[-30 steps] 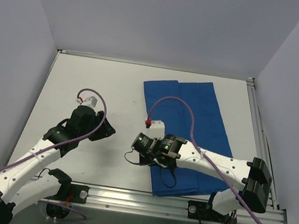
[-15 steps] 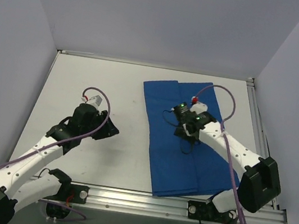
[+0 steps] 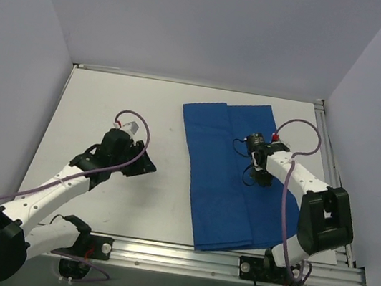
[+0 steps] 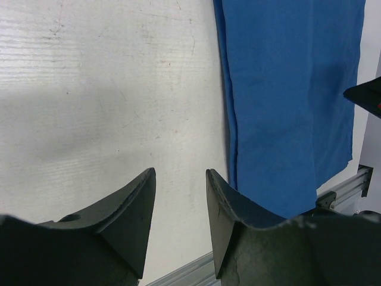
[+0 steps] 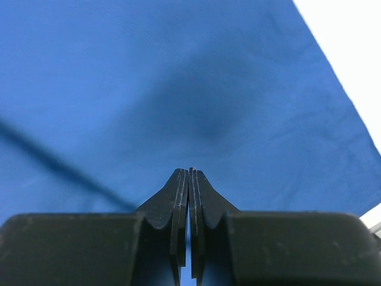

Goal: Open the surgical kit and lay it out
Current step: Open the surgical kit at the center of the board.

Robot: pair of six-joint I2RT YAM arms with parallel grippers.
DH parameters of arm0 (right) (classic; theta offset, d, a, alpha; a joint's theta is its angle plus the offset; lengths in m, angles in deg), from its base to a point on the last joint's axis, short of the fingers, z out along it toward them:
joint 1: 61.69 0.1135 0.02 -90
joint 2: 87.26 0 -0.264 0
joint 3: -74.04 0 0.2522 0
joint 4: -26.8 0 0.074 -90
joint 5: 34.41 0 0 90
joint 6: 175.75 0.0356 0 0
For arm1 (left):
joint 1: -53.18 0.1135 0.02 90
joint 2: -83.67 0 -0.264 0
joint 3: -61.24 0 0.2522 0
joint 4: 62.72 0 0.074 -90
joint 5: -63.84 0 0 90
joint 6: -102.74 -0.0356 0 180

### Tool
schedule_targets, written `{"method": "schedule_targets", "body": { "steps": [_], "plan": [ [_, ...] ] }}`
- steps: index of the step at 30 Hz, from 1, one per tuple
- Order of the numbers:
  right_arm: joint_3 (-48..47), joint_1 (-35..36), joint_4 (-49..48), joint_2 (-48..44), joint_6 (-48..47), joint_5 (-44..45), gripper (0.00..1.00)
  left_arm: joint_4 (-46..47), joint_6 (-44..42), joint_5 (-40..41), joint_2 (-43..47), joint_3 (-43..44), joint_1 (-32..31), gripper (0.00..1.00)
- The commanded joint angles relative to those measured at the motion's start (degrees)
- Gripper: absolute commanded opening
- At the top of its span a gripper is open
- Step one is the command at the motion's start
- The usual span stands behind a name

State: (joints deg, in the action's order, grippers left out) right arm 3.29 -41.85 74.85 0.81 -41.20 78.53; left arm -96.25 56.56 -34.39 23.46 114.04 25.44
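The surgical kit's royal-blue cloth wrap lies flat as a long folded rectangle on the right half of the white table. A lengthwise fold runs down its middle. My right gripper hangs over the cloth's far right part. In the right wrist view it is shut with nothing between its fingers, and blue cloth fills the view. My left gripper is over bare table left of the cloth. In the left wrist view it is open and empty, with the cloth's edge to its right.
An aluminium rail runs along the table's near edge and also shows in the left wrist view. Pale walls close in the left, back and right sides. Bare white table shows past the cloth's right edge.
My right arm swung from the cloth's near left edge out over its far right part, and its jaws closed. My left gripper moved slightly right and narrowed a little.
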Motion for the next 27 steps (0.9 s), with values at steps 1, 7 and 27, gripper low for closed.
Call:
{"method": "schedule_targets", "body": {
  "steps": [1, 7, 27],
  "plan": [
    [2.9, -2.3, -1.5, 2.4, 0.4, -0.5, 0.00, 3.0, -1.4, -1.1, -0.4, 2.8, 0.4, 0.48],
    [5.9, -2.2, -7.7, 8.7, -0.2, -8.4, 0.00, 2.0, -1.9, -0.6, -0.3, 3.6, 0.4, 0.48],
    [4.8, 9.4, -25.8, 19.4, 13.7, -26.5, 0.00, 1.3, -0.2, -4.3, -4.4, 2.8, 3.3, 0.49]
  ]
}}
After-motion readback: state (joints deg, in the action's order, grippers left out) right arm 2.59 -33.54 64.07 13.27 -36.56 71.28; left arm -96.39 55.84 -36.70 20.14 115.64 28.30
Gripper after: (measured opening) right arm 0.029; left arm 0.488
